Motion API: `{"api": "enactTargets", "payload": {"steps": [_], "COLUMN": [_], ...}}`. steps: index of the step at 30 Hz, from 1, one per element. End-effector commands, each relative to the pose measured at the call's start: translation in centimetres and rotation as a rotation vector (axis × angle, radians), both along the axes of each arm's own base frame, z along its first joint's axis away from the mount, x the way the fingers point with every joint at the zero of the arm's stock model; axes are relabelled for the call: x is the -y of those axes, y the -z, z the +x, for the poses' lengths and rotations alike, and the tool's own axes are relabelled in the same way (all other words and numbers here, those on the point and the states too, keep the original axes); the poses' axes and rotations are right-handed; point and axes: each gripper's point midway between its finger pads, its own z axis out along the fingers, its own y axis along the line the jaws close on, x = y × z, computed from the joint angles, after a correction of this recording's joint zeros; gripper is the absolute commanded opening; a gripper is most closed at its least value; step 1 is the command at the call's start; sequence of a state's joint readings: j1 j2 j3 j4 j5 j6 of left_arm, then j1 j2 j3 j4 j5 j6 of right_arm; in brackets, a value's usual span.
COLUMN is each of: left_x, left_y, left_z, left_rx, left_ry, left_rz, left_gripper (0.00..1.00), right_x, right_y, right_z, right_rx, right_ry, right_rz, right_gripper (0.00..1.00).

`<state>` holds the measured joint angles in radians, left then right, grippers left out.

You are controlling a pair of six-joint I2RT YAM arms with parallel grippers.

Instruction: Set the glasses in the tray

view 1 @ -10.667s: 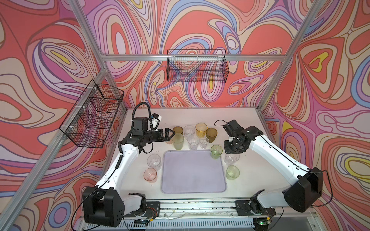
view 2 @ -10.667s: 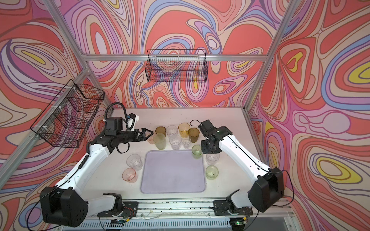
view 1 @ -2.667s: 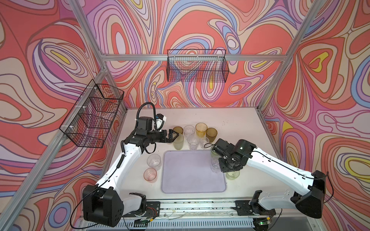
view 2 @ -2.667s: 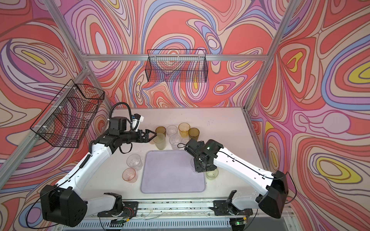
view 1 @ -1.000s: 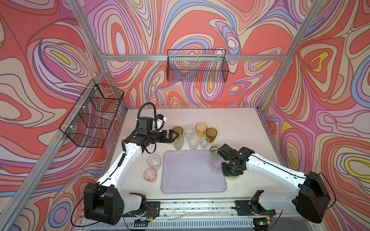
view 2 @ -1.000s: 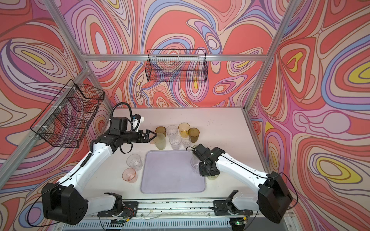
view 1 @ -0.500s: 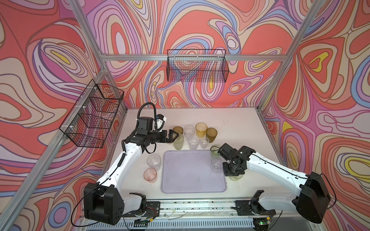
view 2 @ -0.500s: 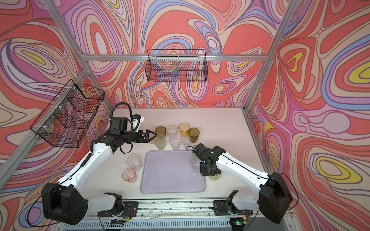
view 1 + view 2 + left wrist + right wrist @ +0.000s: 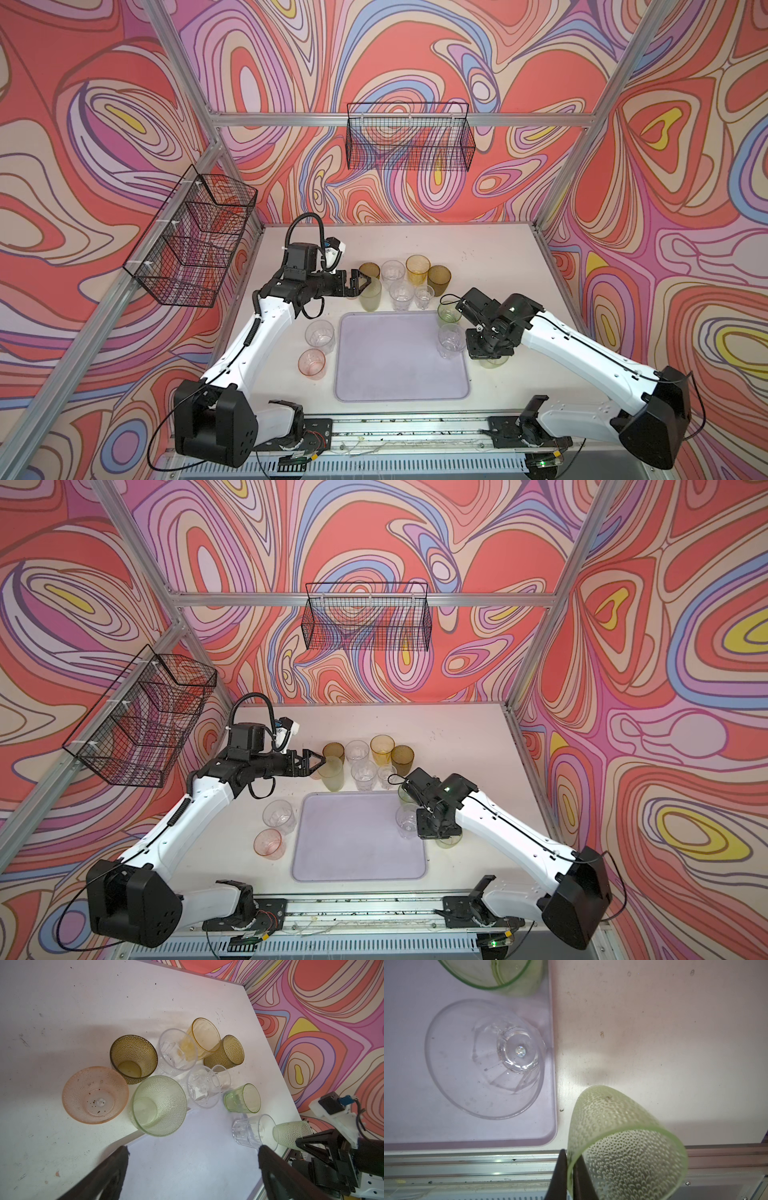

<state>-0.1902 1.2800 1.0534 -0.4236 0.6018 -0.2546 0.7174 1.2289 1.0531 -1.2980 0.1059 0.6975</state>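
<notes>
Here, right fingers (image 9: 558, 1180) pinch the dimpled green glass (image 9: 623, 1126) by its rim.

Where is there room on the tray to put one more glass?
The tray is bare in the middle and on the left, across to the clear glass and green glass by its right edge. The table behind the bunch of glasses, up to the back wall, is free too. It is crowded just past the tray's far edge.
</notes>
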Motion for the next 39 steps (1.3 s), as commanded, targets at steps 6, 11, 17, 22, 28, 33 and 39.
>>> {"api": "enactTargets", "payload": {"steps": [6, 11, 17, 22, 28, 33, 39], "left_x": [0.2, 0.3, 0.3, 0.2, 0.3, 0.2, 0.3], "left_y": [-0.8, -0.8, -0.9, -0.8, -0.8, -0.7, -0.7], "left_z": [0.1, 0.1, 0.1, 0.1, 0.2, 0.2, 0.2], "left_rx": [0.021, 0.018, 0.021, 0.022, 0.018, 0.017, 0.016], "left_ry": [0.016, 0.018, 0.017, 0.017, 0.019, 0.017, 0.018], "left_rz": [0.003, 0.001, 0.002, 0.005, 0.002, 0.004, 0.004], "left_gripper": [1.00, 1.00, 1.00, 1.00, 1.00, 1.00, 1.00], "right_x": [-1.8, -3.0, -4.7, -6.1, -6.9, -7.5, -8.2], "right_y": [-0.4, 0.2, 0.5, 1.5, 2.7, 3.5, 4.6], "right_z": [-1.5, -2.2, -2.7, -3.4, -3.7, -3.6, -3.6], "right_rx": [-0.004, -0.003, 0.013, 0.002, -0.016, -0.021, -0.036], "right_ry": [-0.002, -0.007, -0.028, -0.061, -0.088, -0.094, -0.104], "right_rz": [0.024, 0.036, 0.041, 0.028, 0.037, 0.054, 0.053], "right_gripper": [0.00, 0.00, 0.00, 0.00, 0.00, 0.00, 0.00]}}
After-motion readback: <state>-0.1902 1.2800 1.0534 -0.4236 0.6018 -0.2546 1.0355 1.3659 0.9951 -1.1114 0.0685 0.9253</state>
